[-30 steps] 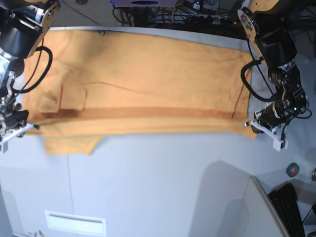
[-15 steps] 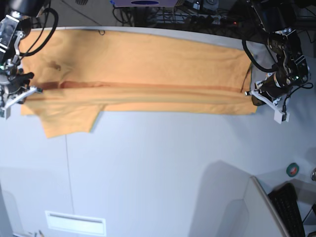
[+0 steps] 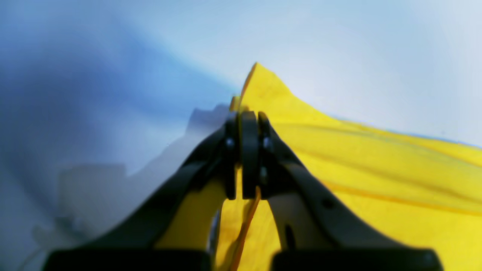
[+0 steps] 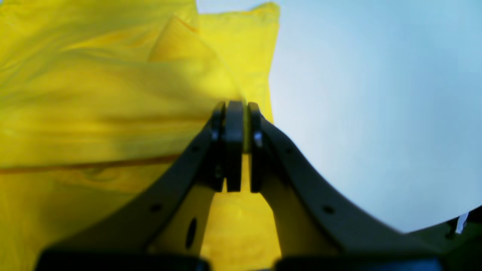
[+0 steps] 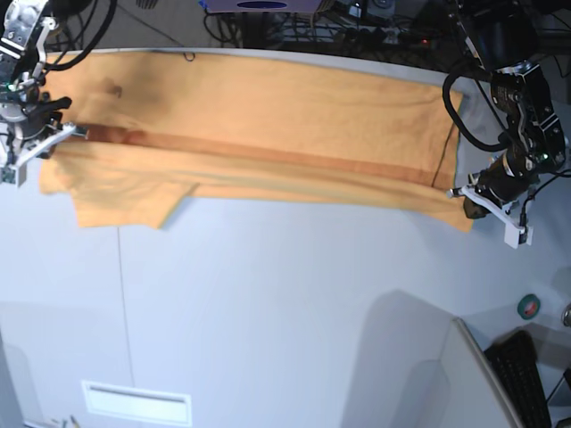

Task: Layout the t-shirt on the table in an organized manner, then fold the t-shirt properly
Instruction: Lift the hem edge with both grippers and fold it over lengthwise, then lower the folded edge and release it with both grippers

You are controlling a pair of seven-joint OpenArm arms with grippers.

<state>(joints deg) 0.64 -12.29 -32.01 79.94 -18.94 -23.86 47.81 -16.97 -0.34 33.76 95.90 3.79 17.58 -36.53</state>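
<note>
With both end effectors, left (image 5: 470, 198) and right (image 5: 62, 135), pinched on the t-shirt (image 5: 259, 125) stretched across the bench's (image 5: 294, 312) top, uneven pulling could apparently slip a blurred corner free.

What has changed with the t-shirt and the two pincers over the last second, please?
Both pincers carried the folded edge of the t-shirt toward the table's far side: the right pincer went farther, while the left pincer rose, then dropped back partway, leaving the fold line slanted. Nothing was let go; both remain shut on the cloth. The sleeve flap in the base view's lower left has been drawn toward the far side with the fold.
</note>
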